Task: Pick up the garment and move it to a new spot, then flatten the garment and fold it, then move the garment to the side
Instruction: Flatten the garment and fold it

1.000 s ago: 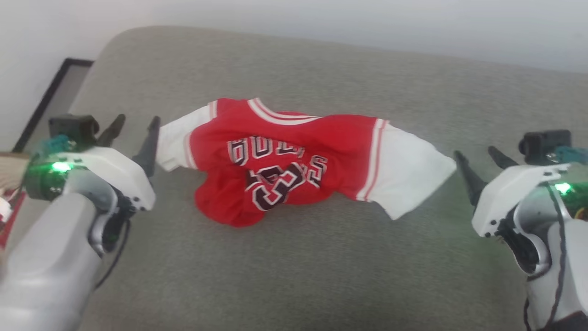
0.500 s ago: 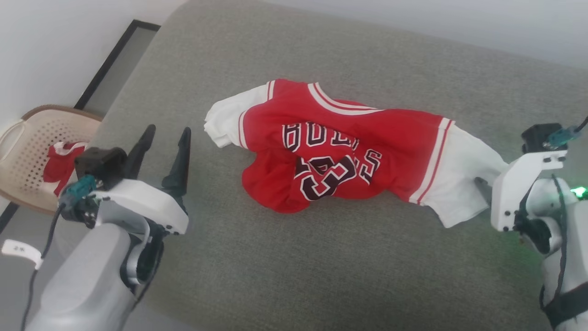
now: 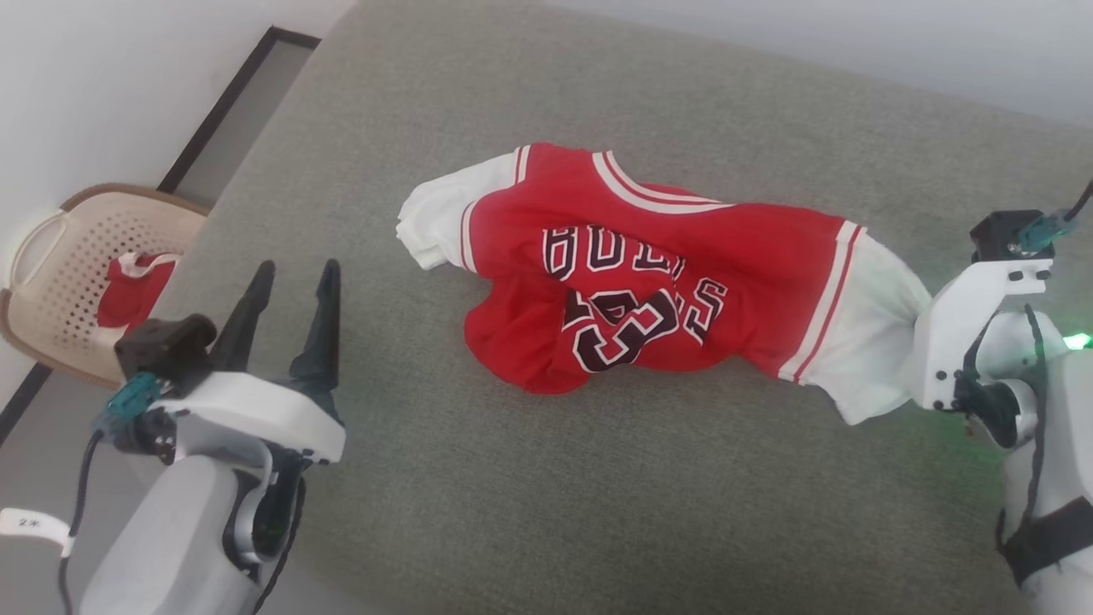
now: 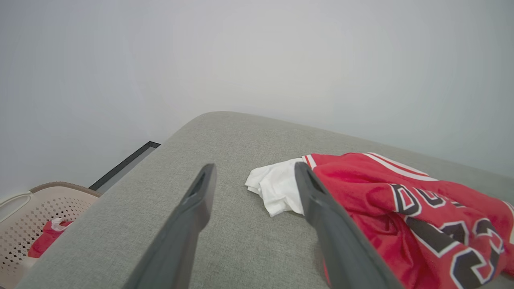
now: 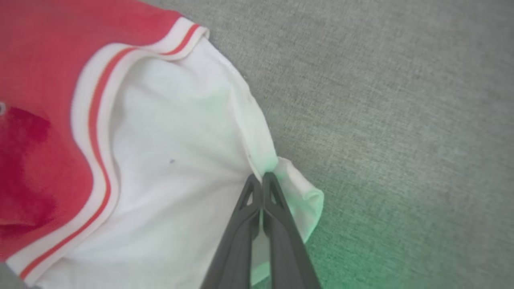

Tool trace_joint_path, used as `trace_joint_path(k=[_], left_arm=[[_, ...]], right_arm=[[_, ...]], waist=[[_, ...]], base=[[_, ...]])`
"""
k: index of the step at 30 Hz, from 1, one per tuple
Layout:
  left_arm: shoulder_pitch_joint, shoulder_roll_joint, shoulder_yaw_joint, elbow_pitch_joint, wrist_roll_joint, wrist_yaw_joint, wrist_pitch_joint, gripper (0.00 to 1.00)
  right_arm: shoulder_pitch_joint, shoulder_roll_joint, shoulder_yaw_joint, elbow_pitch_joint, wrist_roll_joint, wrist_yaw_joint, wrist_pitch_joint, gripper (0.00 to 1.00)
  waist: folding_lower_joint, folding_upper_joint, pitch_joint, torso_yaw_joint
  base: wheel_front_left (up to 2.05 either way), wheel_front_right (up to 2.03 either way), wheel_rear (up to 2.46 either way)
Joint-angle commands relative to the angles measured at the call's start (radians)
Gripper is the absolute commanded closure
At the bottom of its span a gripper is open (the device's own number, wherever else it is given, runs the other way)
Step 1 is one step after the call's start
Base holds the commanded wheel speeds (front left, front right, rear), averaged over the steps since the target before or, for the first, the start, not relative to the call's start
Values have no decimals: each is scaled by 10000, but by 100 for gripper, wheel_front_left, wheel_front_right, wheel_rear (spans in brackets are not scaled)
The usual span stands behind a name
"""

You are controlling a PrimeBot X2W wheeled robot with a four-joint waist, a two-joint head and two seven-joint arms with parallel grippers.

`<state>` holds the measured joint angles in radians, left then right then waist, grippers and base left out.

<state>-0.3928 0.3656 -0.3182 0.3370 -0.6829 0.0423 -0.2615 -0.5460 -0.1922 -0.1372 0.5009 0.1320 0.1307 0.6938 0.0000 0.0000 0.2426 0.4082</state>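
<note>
Here, the right end effector (image 5: 262,176) is clenched on the outer edge of a white sleeve (image 5: 180,140), its two dark fingers pressed together with a fold of cloth pinched at their tips. That sleeve belongs to the garment (image 3: 649,282), a red jersey with striped trim and black-and-white lettering, which lies on a grey cloth-covered bench (image 3: 598,512).

The garment's long axis runs sleeve to sleeve across the robot's front. The collar is on the far side, and the red body is bunched in a crumpled lump on the near side. The gripped sleeve marks the garment's right end. At the opposite end, the other white sleeve (image 3: 435,213) lies folded on itself, touching nothing but the bench.

The left end effector (image 3: 298,266) hangs released, fingers spread wide, on the near side of that free sleeve and short of it. It is the nearer arm to that end. Any two-handed lift or spreading likely turns on it reaching forward and inward to the sleeve.

Beyond the garment's left end, off the bench and lower down, stands a pale perforated basket (image 3: 34,248). It holds a red cloth with white trim (image 3: 128,290).
</note>
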Motion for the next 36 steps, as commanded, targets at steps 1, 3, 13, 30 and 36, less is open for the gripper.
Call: trace_joint_path(k=[1,3,13,30,36], left_arm=[[217,7,149,-58,124,-53,-44,0],[329,-6,318,-126,148,-111,-44,0],[825,64,669,-349,375,-118,-43,0],[888,356,435,-484,426,-227,396,0],[730,660,78,-912,188,-424,1645,0]], right_arm=[[339,-186,19,-59,76,0,231,100],[415,-361,5,-406,327,0,413,100],[1665,-1986,-628,-2016,1506,0,1673,100],[1948,-1491,-1699,-1427,1232,1,736,0],[1857,-1083,-1727,-1871,1056,1,104,0]], waist=[[0,0,-125,-130],[0,0,-220,-245],[0,0,-543,-659],[0,0,-924,-1092],[0,0,-1101,-1557]], base=[[0,0,0],[0,0,0],[0,0,0],[0,0,0],[0,0,0]])
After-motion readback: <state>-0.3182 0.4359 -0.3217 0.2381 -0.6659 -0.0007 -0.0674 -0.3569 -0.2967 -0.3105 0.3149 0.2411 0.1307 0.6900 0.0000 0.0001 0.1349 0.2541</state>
